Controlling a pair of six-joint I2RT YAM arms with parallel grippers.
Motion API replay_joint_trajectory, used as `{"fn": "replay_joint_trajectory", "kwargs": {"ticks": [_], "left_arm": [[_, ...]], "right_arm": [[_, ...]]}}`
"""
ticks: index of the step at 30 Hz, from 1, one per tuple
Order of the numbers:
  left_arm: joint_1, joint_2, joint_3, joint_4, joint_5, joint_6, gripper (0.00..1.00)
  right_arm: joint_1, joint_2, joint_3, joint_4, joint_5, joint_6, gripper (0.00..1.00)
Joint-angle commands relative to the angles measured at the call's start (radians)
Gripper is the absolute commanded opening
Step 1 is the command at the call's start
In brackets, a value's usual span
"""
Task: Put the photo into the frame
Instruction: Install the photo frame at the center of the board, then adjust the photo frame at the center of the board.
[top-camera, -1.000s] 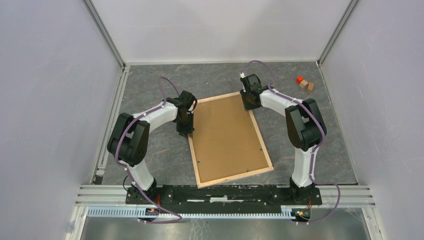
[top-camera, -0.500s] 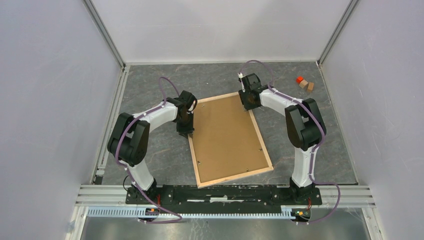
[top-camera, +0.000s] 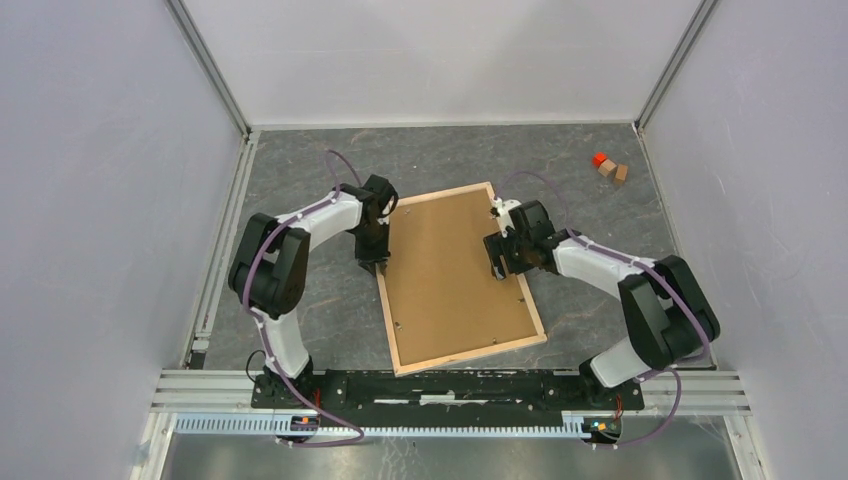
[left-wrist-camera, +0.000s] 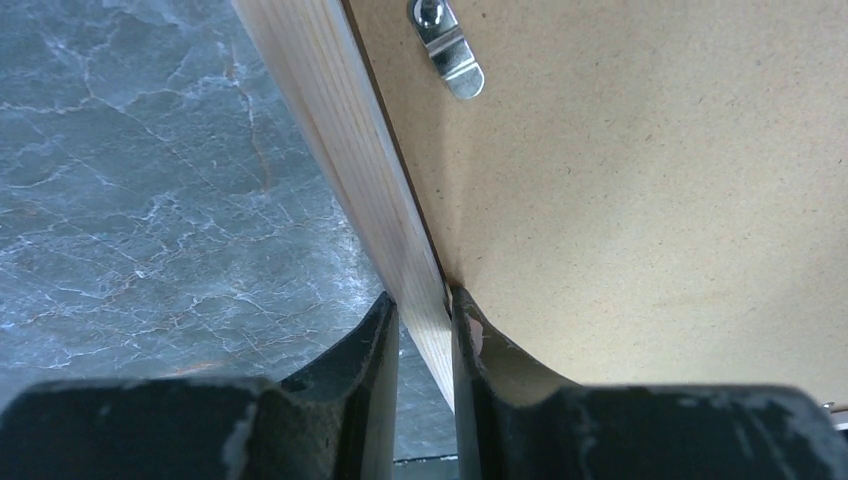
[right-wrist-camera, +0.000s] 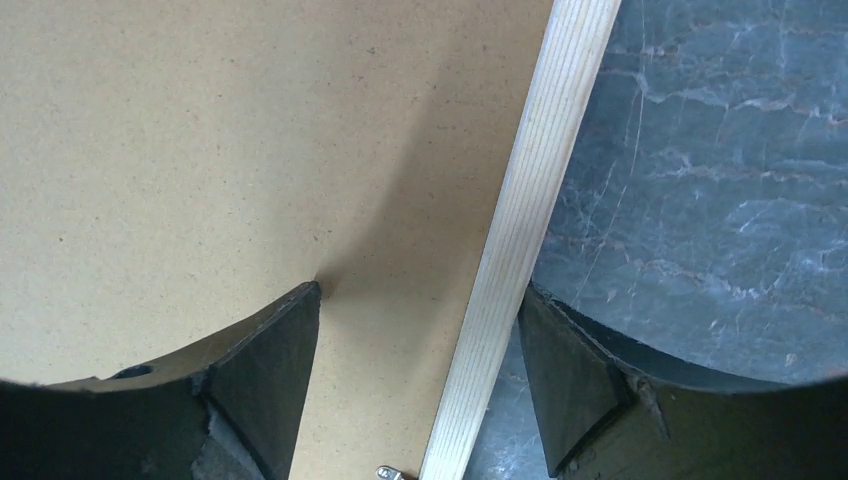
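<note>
The frame (top-camera: 470, 354) is laid back-up on the grey marbled surface (top-camera: 300, 160), between the two arms and turned a little askew, its pale wood rails uppermost. Its opening is filled by a brown board (top-camera: 450, 270); whether the photo lies beneath cannot be told. A metal clip (left-wrist-camera: 450, 55) is fixed on the board just inside the left rail.

The left tool (left-wrist-camera: 422, 320) is closed on the left rail, which is pinched between its two fingers, one on the outer side over the surface and one on the board side.

The right tool (right-wrist-camera: 415, 300) is still wide open but closing astride the right rail, with one finger over the board, the other over the surface, and nothing gripped.

Three small blocks (top-camera: 609, 167) are seen near the far right corner, well apart from the frame.
</note>
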Motion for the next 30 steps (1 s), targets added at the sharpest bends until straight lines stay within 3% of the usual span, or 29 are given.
{"fn": "replay_joint_trajectory", "kwargs": {"ticks": [1,5,11,12,17,20,24,26,29,30], "left_arm": [[-0.009,0.112,0.094,0.068,0.071,0.055,0.06],[-0.009,0.252,0.267,0.020,0.090,0.073,0.07],[-0.009,0.444,0.678,-0.123,0.013,0.107,0.13],[-0.009,0.447,0.721,-0.127,0.004,0.124,0.19],[-0.009,0.407,0.833,-0.196,-0.136,0.181,0.66],[-0.009,0.252,0.690,-0.148,-0.191,0.169,0.79],[-0.024,-0.033,0.333,-0.038,-0.191,0.085,0.88],[-0.045,-0.205,0.180,-0.023,-0.249,0.025,0.87],[-0.115,-0.450,-0.109,0.067,-0.297,-0.121,0.73],[-0.173,-0.531,-0.208,0.115,-0.291,-0.173,0.72]], "right_arm": [[0.056,-0.088,-0.083,0.069,-0.058,0.030,0.75],[0.094,-0.141,-0.137,0.111,-0.068,0.062,0.74],[0.180,-0.217,-0.223,0.185,-0.089,0.163,0.73],[0.191,-0.234,-0.243,0.189,-0.067,0.182,0.73],[0.203,-0.285,-0.234,0.083,0.146,0.184,0.74],[0.202,-0.302,-0.171,-0.005,0.288,0.130,0.77],[0.183,-0.295,-0.076,-0.027,0.362,0.089,0.91],[0.155,-0.261,-0.025,-0.012,0.320,0.051,0.97],[0.093,-0.148,0.110,-0.012,0.272,-0.028,0.98],[0.077,-0.095,0.179,-0.012,0.285,-0.050,0.98]]}}
